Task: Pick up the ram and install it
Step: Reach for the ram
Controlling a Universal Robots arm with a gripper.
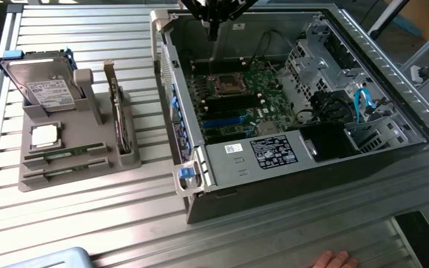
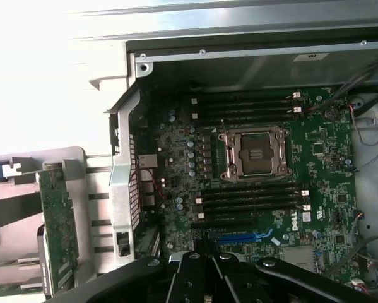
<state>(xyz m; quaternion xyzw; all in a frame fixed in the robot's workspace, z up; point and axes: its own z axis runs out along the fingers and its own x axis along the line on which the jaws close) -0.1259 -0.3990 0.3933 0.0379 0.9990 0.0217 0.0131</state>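
The slatted table [image 1: 87,223] carries everything. On it lies the open computer case [image 1: 393,78], its green motherboard [image 1: 237,103] facing up, and I hang over that board. At the exterior view's left, well apart from me, sits the grey holder [image 1: 129,156], with the hard drive [image 1: 47,89] and the expansion card [image 1: 114,100] standing upright in it. The ram [image 1: 79,151] stands on its long edge in a slot of that holder, just beside the card. My claw [image 1: 212,34] is pressed together, pinching nothing.
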